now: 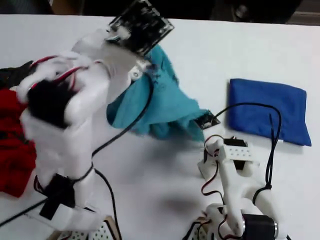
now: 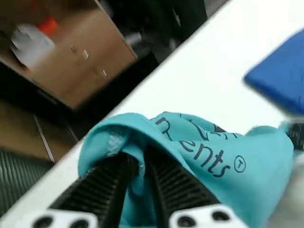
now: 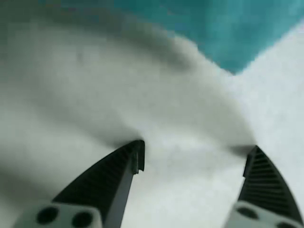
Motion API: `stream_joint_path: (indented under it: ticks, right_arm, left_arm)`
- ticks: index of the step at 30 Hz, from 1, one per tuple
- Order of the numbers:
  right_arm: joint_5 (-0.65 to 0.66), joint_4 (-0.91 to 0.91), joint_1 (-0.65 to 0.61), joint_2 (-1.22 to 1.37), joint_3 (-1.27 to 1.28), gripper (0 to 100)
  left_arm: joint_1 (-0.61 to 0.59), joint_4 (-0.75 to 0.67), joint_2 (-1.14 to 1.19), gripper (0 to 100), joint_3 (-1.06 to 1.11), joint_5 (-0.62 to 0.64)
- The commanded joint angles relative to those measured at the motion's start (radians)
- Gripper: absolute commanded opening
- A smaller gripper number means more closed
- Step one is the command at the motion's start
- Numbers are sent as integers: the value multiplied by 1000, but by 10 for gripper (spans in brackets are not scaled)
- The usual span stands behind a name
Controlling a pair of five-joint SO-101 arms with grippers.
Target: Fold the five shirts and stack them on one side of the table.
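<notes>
Left hand (image 2: 141,161) clenched on bunched edge of teal shirt (image 2: 247,156); rest drapes below it onto counter (image 2: 204,90). Right hand (image 3: 194,154) released, shirt just beyond. Light, limp cloth: probably best grabbed at hem corners.

Four garments lay on one counter (image 1: 250,50): teal shirt (image 1: 165,107) at centre, blue shirt (image 1: 267,110) at 3 o'clock, red shirt (image 1: 12,160) at 9 o'clock, dark garment (image 1: 12,74) at 10 o'clock. End effectors numbered two: left end effector (image 2: 138,159), right end effector (image 3: 194,156).
</notes>
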Motion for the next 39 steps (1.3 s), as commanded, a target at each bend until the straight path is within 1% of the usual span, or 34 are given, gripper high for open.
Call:
stream_joint_path:
  ticks: [1,4,6,9,12,16,18,20,23,27,29,33,35,39]
  right_arm:
    - [-11,-42,12,-7,2,334]
    - [-12,-39,15,-13,-3,334]
    - [-12,-30,39,-15,-15,334]
    - [-11,73,79,-15,-100,334]
    - [-11,154,76,-5,-227,334]
    - [-9,226,24,2,-442,333]
    - [-11,280,-25,41,-568,333]
    - [-15,331,-87,116,-697,333]
    - [-77,377,-157,275,-896,333]
    - [-120,437,-257,503,-1142,333]
    - [-123,473,-311,590,-1238,334]
    - [-123,521,-394,711,-1404,334]
    - [-123,521,-420,746,-1476,334]
    - [-124,516,-453,789,-1626,334]
  left_arm:
    - [-69,9,-38,25,220,-2]
    - [-117,6,-38,25,440,-3]
    - [-150,-6,-38,25,575,-5]
    - [-212,-6,-38,25,739,-6]
    - [-267,-6,-40,25,892,-61]
    - [-381,-6,-41,25,1061,-91]
    - [-450,-8,-38,25,1124,-92]
    - [-509,-18,-38,25,1184,-126]
    - [-586,-18,-38,25,1254,-204]
    - [-666,-18,-38,25,1302,-270]
    - [-677,-20,-38,26,1310,-296]
    - [-678,-66,-38,26,1311,-301]
    - [-680,-91,-38,27,1311,-299]
    - [-680,-97,-38,27,1311,-299]
